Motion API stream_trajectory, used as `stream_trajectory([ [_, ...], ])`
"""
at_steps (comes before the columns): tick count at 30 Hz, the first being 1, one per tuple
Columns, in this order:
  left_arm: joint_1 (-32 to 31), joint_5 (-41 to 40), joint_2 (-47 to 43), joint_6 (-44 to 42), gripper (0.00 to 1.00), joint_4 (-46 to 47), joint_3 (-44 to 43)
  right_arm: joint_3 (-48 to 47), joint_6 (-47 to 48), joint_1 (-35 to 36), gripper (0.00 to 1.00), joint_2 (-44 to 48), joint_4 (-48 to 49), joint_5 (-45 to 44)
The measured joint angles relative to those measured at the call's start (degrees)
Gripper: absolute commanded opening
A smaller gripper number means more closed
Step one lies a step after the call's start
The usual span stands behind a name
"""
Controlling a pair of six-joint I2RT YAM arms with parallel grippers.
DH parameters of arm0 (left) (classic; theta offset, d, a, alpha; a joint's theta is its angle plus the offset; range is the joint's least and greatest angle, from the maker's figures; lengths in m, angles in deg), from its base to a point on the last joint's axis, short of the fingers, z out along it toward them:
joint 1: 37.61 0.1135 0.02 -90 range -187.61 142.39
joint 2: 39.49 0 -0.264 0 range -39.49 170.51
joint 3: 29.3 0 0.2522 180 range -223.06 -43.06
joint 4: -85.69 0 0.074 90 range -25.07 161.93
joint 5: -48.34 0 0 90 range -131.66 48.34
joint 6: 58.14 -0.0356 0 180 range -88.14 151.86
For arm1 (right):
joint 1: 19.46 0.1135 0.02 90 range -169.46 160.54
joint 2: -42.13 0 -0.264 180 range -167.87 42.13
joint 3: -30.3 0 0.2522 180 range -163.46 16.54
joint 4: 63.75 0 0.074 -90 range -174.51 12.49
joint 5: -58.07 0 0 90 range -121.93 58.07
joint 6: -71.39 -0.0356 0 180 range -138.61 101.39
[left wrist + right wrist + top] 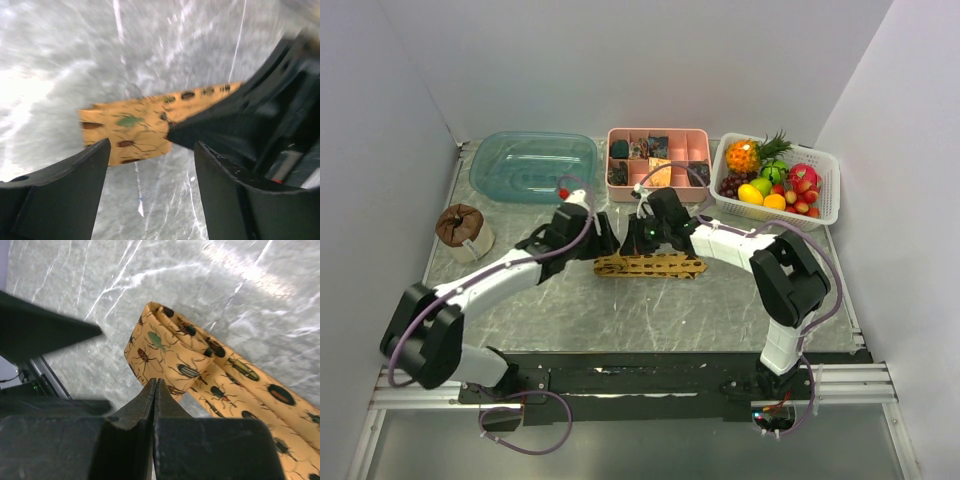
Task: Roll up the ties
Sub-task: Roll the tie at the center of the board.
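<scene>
tie: the golden-yellow beetle-print tie (200, 365) lies flat across the middle of the table (570, 300), just in front of the pink tray. The end under the grippers looks folded over once in the right wrist view, so we'd say the roll is barely started, if at all.

R gripper: the right gripper (154, 386) has its fingers pressed together, tips down right at the tie's edge by the fold. We can't tell if any cloth is nipped between them or if they're just pinning it. Our guess on why: it keeps the fold from springing open.

L gripper: the left gripper (152, 150) is spread wide w/ nothing in it. It hovers over the same end, and the tie shows between its fingers (65, 190). Prob lined up that way to close along the strip's length for a grab.

both arms: they're crowded at one end, and the right's dark tip sits on the cloth in the left wrist view. Collision risk imo, so the next move wants to be slow.

tray: the pink compartment tray (680, 131) behind the tie holds small dark bundles. We think finished rolls go there, but can't say which slot.

other stuff: clear blue tub (535, 165), white fruit basket (830, 190) and a brown roll on the left (460, 225). All sit well apart from the tie, not in the way.
</scene>
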Motion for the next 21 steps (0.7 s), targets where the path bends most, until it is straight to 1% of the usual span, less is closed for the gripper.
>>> stream_trajectory([
  [5, 4.63, 0.48, -4.59, 0.07, 0.79, 0.35, 2.12, -1.03, 0.09, 1.11, 0.0, -1.55, -0.72, -0.04],
  [11, 9.18, 4.09, -5.09, 0.42, 0.8, 2.58, 7.06, -1.95, 0.35, 1.46, 0.0, -2.93, -3.17, -1.88],
  [16, 10.86, 8.52, -3.08, 1.46, 0.82, 6.8, 11.06, -2.45, 0.61, 1.46, 0.0, -3.1, -4.94, -3.91],
  [21, 11.28, 13.05, 0.63, 2.71, 0.83, 13.2, 13.6, -2.49, 0.85, 1.46, 0.0, -3.21, -6.05, -4.87],
])
